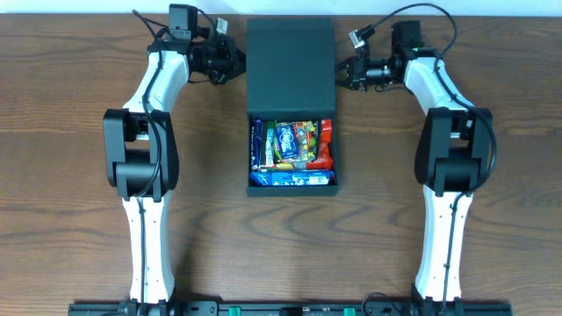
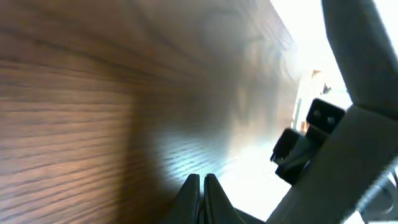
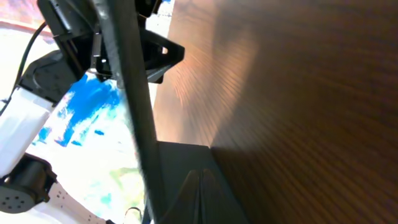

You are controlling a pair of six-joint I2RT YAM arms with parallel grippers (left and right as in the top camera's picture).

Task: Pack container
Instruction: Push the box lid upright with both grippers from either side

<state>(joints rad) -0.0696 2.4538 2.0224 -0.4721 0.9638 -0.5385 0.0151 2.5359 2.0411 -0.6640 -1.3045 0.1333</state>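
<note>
Container [image 1: 291, 190] sits mid-tabletop [image 1: 70, 175], packed with snack packets [image 1: 294, 145], lid [image 1: 291, 66] laid open toward far side. Left gripper [image 1: 235, 63] and right gripper [image 1: 344, 72] flank lid, fingers [image 2: 191, 198] pressed together, nothing held. Lid is best raised evenly from both edges.

I count one container [image 1: 291, 61] on the surface [image 1: 70, 219] and two end effectors, the left end effector [image 1: 235, 61] and the right end effector [image 1: 344, 72]. The snack packets [image 1: 292, 154] inside it overlap; I make out at least five.
</note>
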